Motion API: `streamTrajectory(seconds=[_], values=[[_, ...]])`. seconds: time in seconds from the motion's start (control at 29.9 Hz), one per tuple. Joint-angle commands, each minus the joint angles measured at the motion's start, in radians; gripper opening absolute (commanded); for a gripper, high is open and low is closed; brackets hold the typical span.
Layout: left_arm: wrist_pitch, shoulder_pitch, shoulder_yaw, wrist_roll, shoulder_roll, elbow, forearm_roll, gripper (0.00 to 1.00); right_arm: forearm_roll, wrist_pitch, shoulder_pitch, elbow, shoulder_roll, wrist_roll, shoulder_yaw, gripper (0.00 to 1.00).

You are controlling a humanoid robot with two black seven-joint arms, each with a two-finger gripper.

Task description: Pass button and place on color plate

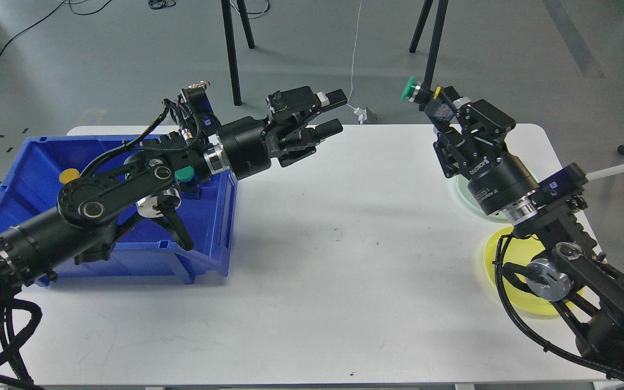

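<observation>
My right gripper (424,97) is shut on a green button (410,88) and holds it in the air above the table's far right edge. My left gripper (333,112) is open and empty over the table's far middle, well to the left of the button. A pale green plate (466,190) lies under my right arm, mostly hidden. A yellow plate (499,271) lies nearer, partly hidden by the arm. Another green button (184,174) and a yellow one (67,175) sit in the blue bin (212,238).
The blue bin stands on the left of the white table (317,281), under my left arm. Black stand legs (432,51) rise from the floor behind the table. A white cable (353,65) hangs down behind the far edge.
</observation>
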Motion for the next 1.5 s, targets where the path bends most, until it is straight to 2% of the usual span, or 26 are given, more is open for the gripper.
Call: streamTrajectory(seconds=[0.0,0.1,0.23,0.47,0.57,0.74,0.9,1.0,1.27,1.37,1.47], values=[[0.000,0.000,0.000,0.000,0.000,0.000,0.000,0.70,0.097,-0.005,-0.027,-0.118,-0.009,0.000,0.043,0.00],[0.000,0.000,0.000,0.000,0.000,0.000,0.000,0.70,0.199,-0.012,-0.022,-0.238,-0.011,-0.009,0.043,0.00],[0.000,0.000,0.000,0.000,0.000,0.000,0.000,0.70,0.290,-0.047,-0.008,-0.379,-0.010,-0.099,0.032,0.00],[0.000,0.000,0.000,0.000,0.000,0.000,0.000,0.70,0.292,-0.161,0.098,-0.534,-0.003,-0.140,-0.081,0.00],[0.000,0.000,-0.002,0.000,0.000,0.000,0.000,0.70,0.295,-0.195,0.142,-0.557,-0.002,-0.148,-0.142,0.00],[0.000,0.000,-0.002,0.000,0.000,0.000,0.000,0.70,0.295,-0.244,0.179,-0.560,0.003,-0.209,-0.199,0.00],[0.000,0.000,-0.002,0.000,0.000,0.000,0.000,0.70,0.299,-0.247,0.188,-0.564,0.007,-0.262,-0.218,0.00],[0.000,0.000,-0.002,0.000,0.000,0.000,-0.001,0.70,0.301,-0.244,0.188,-0.568,0.024,-0.275,-0.216,0.01],[0.000,0.000,-0.002,0.000,0.000,0.002,-0.001,0.70,0.305,-0.242,0.190,-0.568,0.058,-0.288,-0.207,0.16],[0.000,0.000,-0.002,0.000,0.000,0.002,-0.001,0.70,0.307,-0.244,0.191,-0.568,0.064,-0.288,-0.204,0.26],[0.000,0.000,-0.002,0.000,0.000,0.002,0.000,0.70,0.308,-0.247,0.196,-0.570,0.072,-0.288,-0.198,0.41]])
